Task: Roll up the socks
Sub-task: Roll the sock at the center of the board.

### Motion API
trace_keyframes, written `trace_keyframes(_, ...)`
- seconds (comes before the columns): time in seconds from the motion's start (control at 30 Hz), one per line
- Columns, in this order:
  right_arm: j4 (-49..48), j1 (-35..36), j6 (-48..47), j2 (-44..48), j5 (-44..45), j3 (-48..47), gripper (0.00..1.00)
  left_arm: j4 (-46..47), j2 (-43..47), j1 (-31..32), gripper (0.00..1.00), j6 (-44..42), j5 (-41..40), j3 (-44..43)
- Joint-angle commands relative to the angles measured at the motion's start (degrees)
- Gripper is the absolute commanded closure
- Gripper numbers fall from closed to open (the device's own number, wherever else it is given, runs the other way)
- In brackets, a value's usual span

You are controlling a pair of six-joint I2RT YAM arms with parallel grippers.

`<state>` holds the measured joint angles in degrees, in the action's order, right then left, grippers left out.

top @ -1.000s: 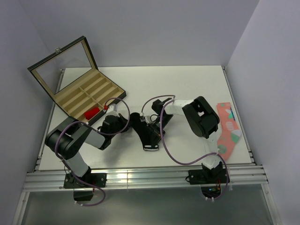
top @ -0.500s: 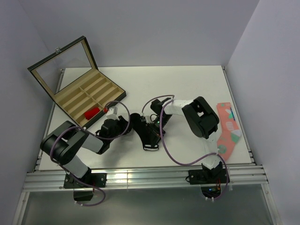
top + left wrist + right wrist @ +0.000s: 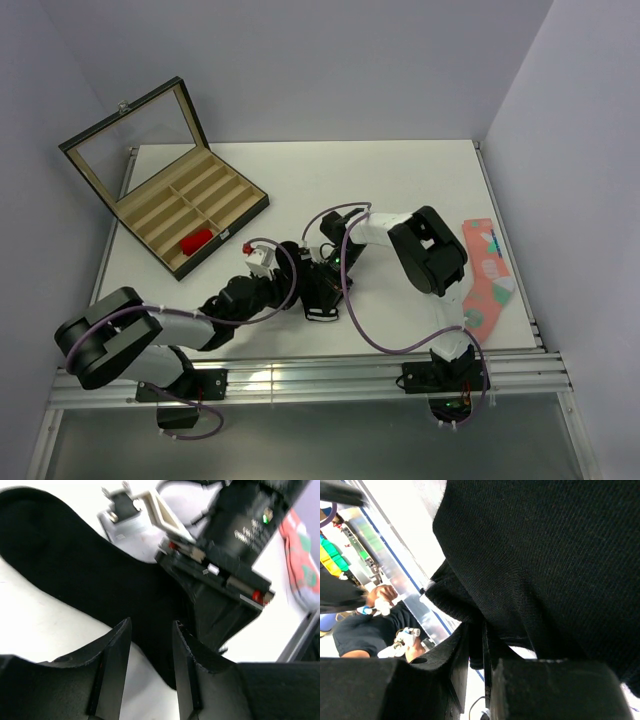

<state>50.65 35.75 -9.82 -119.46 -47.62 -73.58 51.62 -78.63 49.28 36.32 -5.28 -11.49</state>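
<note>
Edge of black sock [image 3: 75, 575] pinched in right gripper [image 3: 479, 636]; left gripper [image 3: 150, 665] partly open above. Lower left, clamp fabric, roll tightly along counter [image 3: 400, 190].

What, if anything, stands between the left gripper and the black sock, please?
Nothing visible does. The open left gripper hangs right over the black sock, with bare fabric showing in its gap. The right gripper pinches the sock's edge just beside it.

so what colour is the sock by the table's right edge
The sock is salmon pink with green and white patches, clearest in the top view.
</note>
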Motion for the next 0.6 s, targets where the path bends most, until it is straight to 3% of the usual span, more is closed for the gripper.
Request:
trace_keyframes(0.0,-4.7,0.6,-1.9,-2.2,9.6,-0.2,0.81,2.8,-2.1,0.3,0.56,-4.0,6.8,-0.6)
trace_keyframes(0.17,-4.9,0.6,-2.0,-2.5,9.6,-0.2,0.81,6.1,-6.2,0.3,0.54,-3.6,14.3,-1.5)
trace_keyframes(0.57,-5.0,0.6,-2.0,-2.6,9.9,-0.2,0.81,12.1,-12.3,0.3,0.52,-1.6,20.0,-2.2)
